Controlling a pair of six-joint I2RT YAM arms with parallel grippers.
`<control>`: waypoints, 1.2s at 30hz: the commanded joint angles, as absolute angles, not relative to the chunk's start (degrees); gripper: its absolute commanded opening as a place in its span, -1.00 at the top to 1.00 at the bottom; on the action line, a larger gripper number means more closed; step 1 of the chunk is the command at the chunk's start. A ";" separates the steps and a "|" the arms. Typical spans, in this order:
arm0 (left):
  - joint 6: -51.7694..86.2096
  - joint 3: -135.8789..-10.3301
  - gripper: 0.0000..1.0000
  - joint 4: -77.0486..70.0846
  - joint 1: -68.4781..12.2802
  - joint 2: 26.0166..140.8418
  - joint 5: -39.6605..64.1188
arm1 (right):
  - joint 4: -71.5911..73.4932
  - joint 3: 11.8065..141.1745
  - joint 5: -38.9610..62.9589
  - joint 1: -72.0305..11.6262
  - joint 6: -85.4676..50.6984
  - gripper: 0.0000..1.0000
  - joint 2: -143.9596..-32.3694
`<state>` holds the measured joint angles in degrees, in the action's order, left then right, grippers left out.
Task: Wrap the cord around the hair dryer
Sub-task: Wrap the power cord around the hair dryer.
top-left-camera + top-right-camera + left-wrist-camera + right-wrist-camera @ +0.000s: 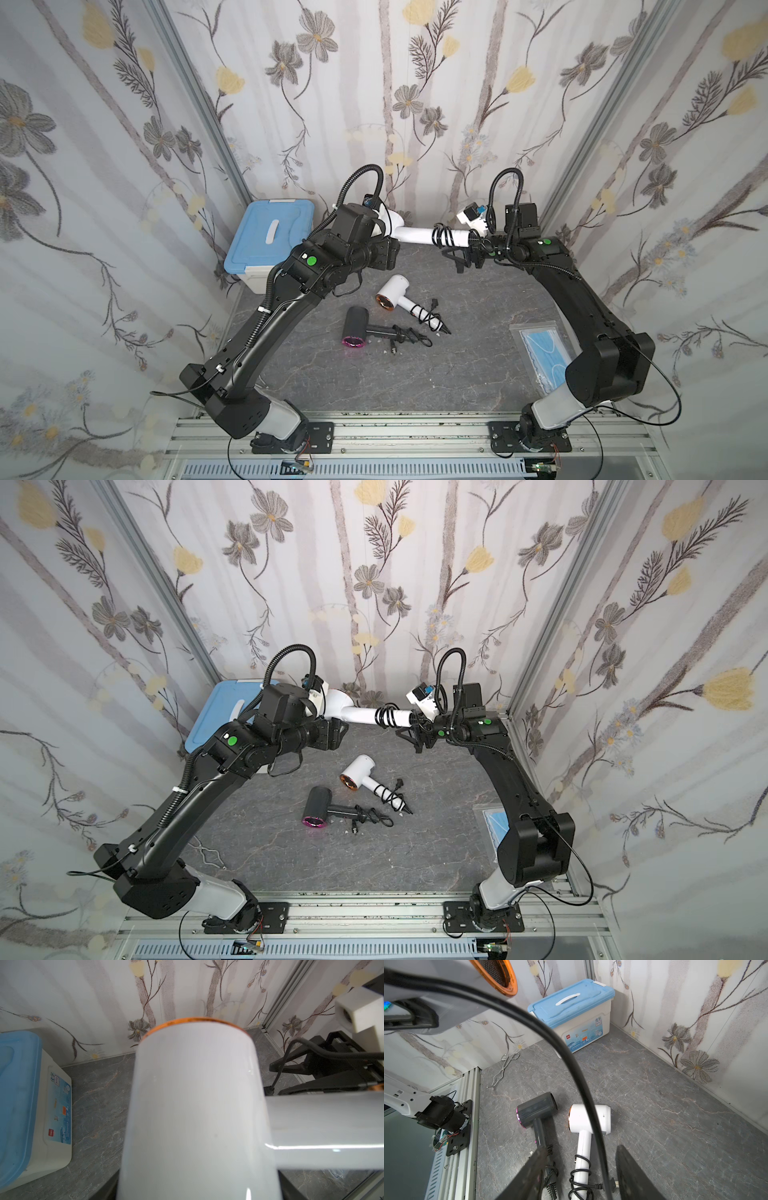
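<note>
Left gripper (382, 228): clamps the head of the raised white hair dryer (415, 235). Right gripper (465, 259): stands with jaws apart at the handle end, beside the coiled black cord (442, 237).

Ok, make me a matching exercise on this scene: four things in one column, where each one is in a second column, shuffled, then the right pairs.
Things:
1. white hair dryer nearer the back wall (back wall)
2. dark hair dryer
3. storage box
4. pack of face masks

Places:
A. flat on the table beside the right arm
B. held up off the table
C. lying on the table, pink ring at its mouth
D. standing in the back corner, blue lid on

Pairs: 1-B, 2-C, 3-D, 4-A
</note>
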<state>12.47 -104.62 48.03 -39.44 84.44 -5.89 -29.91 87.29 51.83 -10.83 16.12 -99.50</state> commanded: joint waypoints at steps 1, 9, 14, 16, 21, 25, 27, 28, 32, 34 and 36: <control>15.09 -105.93 1.00 44.31 -39.46 84.45 -6.13 | -22.95 83.45 55.51 -10.89 13.37 -0.11 -97.98; 17.12 -108.34 1.00 43.60 -39.47 84.80 -4.41 | -11.19 73.69 56.69 -11.38 7.30 -0.12 -96.20; 17.58 -109.09 1.00 44.06 -39.46 85.00 -4.75 | -4.17 70.31 57.93 -12.89 3.52 -0.49 -95.93; 17.75 -109.17 1.00 44.13 -39.46 85.16 -4.90 | -1.06 68.83 58.86 -13.33 1.95 -0.50 -95.35; 18.36 -109.43 1.00 43.95 -39.46 85.46 -4.36 | 2.72 66.94 56.38 -14.19 0.74 -0.51 -94.92; 18.87 -110.17 1.00 43.86 -39.46 85.90 -3.71 | 9.46 65.07 54.21 -14.84 -2.72 -0.50 -94.72; 19.14 -110.54 1.00 43.91 -39.47 86.10 -3.52 | 10.94 65.04 53.04 -15.31 -3.54 -0.43 -95.17; 19.24 -110.69 1.00 43.89 -39.46 86.11 -3.52 | 11.43 64.95 52.90 -15.52 -3.90 -0.36 -95.52; 19.29 -111.68 1.00 44.87 -39.49 86.48 -4.51 | 12.63 63.68 52.49 -15.87 -5.84 0.51 -95.62; 19.42 -111.87 1.00 45.19 -39.47 86.50 -5.38 | 13.70 61.81 51.63 -16.08 -6.65 0.58 -94.51; 19.84 -111.66 1.00 45.18 -39.51 86.40 -6.52 | 14.51 59.99 51.25 -16.13 -7.47 0.81 -93.56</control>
